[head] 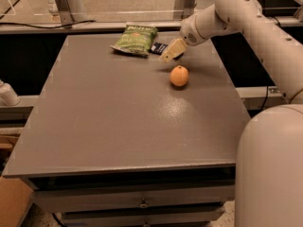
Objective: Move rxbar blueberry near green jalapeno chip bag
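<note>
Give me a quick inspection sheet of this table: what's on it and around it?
Surface: grey table, with drawers beneath.
Job's things: green chip bag near the far edge; dark blue bar lying close beside it, contact unclear.
Clutter: one orange, apart from both.
Grippers: gripper beside the bar, between it and the orange.
Cables: black cable behind the table.
Surroundings: metal posts behind; cardboard box lower left.
</note>
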Tool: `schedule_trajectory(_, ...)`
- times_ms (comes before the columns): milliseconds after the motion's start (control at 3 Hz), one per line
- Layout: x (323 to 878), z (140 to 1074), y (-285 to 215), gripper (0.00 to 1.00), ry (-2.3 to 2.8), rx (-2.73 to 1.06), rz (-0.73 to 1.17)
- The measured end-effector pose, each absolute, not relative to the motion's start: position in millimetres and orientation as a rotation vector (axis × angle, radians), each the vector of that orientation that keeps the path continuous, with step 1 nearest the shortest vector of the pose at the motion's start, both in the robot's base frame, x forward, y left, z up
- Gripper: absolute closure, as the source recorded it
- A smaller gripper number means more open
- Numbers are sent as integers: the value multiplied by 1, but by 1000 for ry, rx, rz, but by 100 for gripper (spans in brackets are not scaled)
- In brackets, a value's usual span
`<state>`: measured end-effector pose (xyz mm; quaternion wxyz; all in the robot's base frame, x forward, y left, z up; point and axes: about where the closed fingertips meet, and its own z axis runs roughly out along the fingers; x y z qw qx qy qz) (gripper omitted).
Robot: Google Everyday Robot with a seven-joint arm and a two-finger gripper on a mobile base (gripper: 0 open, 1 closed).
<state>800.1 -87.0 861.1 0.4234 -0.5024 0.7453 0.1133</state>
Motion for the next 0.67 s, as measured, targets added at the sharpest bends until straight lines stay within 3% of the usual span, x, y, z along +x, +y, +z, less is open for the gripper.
schedule_trajectory(667, 771, 911, -107, 0, 1804, -1181, 302)
